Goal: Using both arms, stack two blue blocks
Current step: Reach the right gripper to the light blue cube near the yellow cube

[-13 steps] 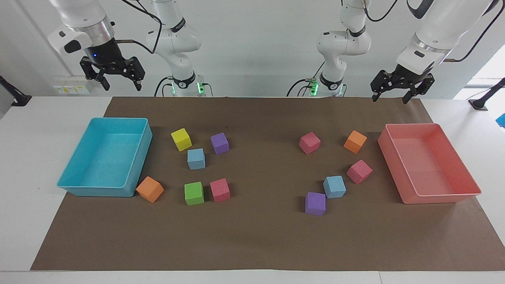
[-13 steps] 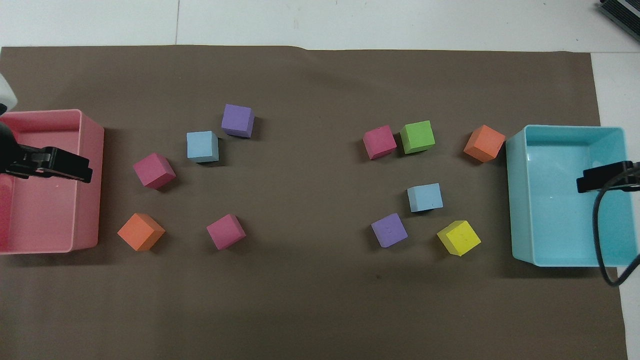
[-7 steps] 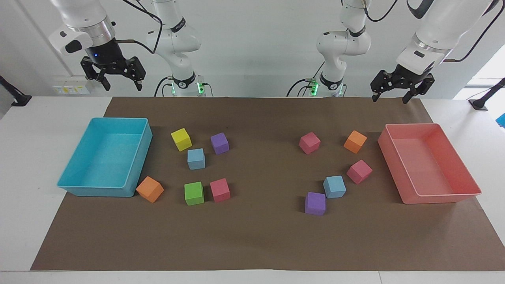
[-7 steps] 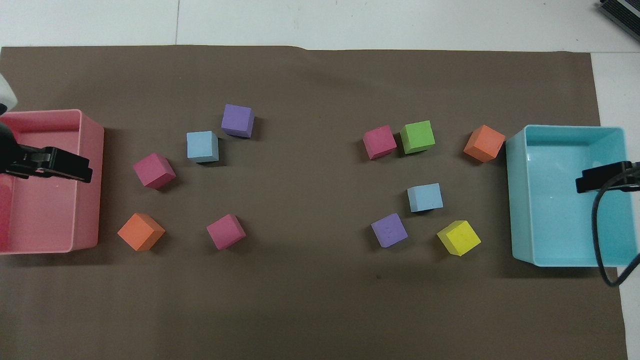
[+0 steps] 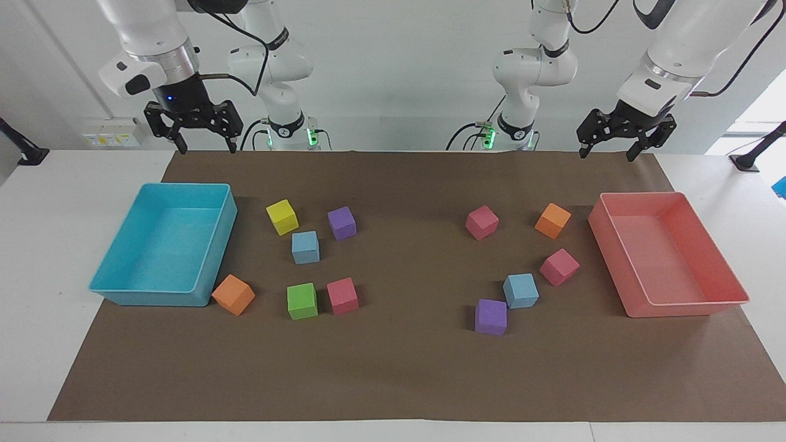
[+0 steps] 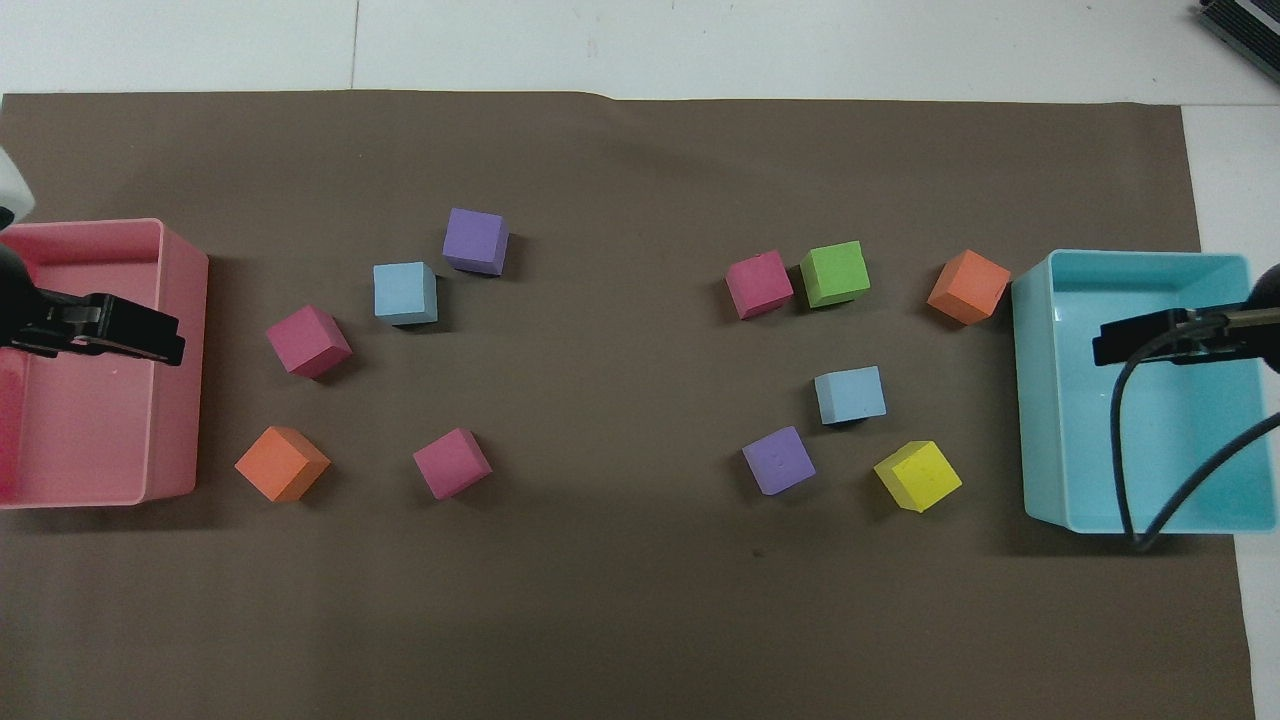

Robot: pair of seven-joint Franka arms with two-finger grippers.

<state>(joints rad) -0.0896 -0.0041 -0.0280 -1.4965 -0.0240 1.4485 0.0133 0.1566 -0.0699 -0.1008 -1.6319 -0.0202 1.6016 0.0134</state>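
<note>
Nothing is stacked yet, so the whole job is left to do.

The two small light-blue foam cubes both sit flat on the brown paper that covers the tabletop, well apart from each other. In the overhead view, one blue cube (image 6: 405, 293) lies toward the left arm's end, with a purple foam cube (image 6: 476, 241) just beside it at about 1 o'clock. The other blue cube (image 6: 850, 395) lies toward the right arm's end, with a yellow foam cube (image 6: 918, 476) at about 4 o'clock from it.

The right gripper (image 5: 204, 138) hangs high over the big turquoise plastic tray (image 5: 120, 293). Its jaws are wide open and hold nothing. The left gripper (image 5: 607, 151) hangs high over the big pink plastic tray (image 5: 688, 310), jaws wide open and empty too.

I think each arm must go down, pick up the cube on its end, and put one on top of the other.
</note>
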